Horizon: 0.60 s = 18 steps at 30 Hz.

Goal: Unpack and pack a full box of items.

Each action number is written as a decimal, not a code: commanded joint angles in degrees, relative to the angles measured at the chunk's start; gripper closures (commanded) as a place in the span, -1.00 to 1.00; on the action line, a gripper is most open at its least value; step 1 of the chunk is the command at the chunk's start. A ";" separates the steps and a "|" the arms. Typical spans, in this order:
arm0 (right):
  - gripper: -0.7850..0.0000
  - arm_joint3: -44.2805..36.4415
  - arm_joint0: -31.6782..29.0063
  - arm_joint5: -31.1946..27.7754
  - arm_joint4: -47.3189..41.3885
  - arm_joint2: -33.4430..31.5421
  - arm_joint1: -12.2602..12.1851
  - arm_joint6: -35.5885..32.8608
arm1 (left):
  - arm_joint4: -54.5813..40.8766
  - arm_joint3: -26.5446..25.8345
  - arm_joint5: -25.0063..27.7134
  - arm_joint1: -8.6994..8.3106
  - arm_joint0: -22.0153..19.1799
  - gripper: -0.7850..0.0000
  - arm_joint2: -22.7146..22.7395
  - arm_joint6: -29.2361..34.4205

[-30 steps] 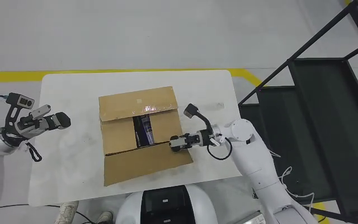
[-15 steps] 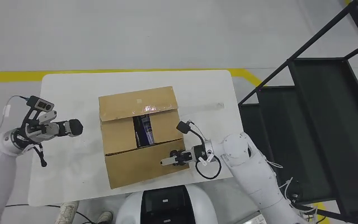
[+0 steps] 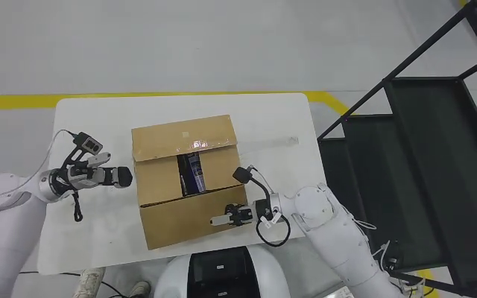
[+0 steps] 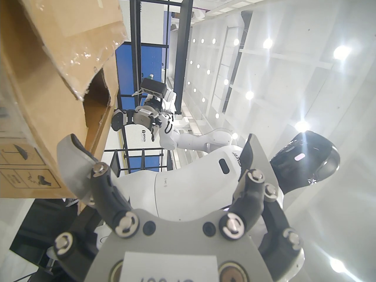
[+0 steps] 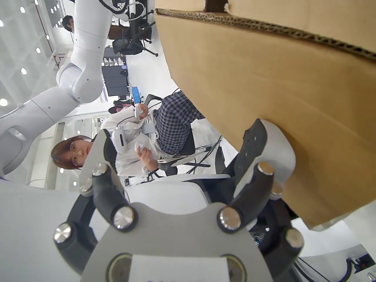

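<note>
A brown cardboard box (image 3: pixel 182 141) stands in the middle of the white table (image 3: pixel 276 119). Its top flaps are partly folded in, and a dark item (image 3: pixel 192 173) shows through the gap between them. My left gripper (image 3: pixel 128 176) is at the box's left side, open, with its fingers just short of the box wall (image 4: pixel 26 112). My right gripper (image 3: pixel 216 220) is open at the near flap (image 3: pixel 194 220). In the right wrist view one of its fingers (image 5: pixel 258 145) rests on the flap's outer face (image 5: pixel 264 74). Nothing is held between either pair of fingers.
The near flap sits close to the table's front edge. A black metal shelf rack stands off the table's right side. Bare table surface lies to the left and right of the box.
My left gripper has moved right, up to the box's left side. My right gripper has moved left and nearer along the near flap, which now lies flatter.
</note>
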<state>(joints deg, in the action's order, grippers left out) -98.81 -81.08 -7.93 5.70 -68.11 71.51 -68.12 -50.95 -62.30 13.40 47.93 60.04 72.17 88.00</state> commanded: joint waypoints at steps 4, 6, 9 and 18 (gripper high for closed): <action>-1.00 -0.07 0.06 -0.35 -0.49 -0.01 -0.41 0.62 | 1.29 3.03 2.89 0.76 -3.35 -1.00 -3.39 0.00; -1.00 -0.05 0.05 -0.45 -0.85 -0.11 -0.59 0.69 | 1.40 4.30 2.92 1.30 -4.58 -1.00 -4.63 -0.04; -1.00 -0.10 0.06 -0.56 -1.17 -0.28 -0.87 0.83 | 0.68 6.35 3.59 2.26 -6.49 -1.00 -5.96 -0.70; -1.00 -0.53 -0.23 -0.91 -2.49 -0.47 -1.62 1.54 | -1.00 8.93 4.16 4.21 -10.06 -1.00 -7.98 -1.27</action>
<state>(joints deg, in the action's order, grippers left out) -99.27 -81.29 -8.84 3.52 -68.61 69.95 -66.69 -51.94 -53.37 17.58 52.14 49.97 64.17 86.71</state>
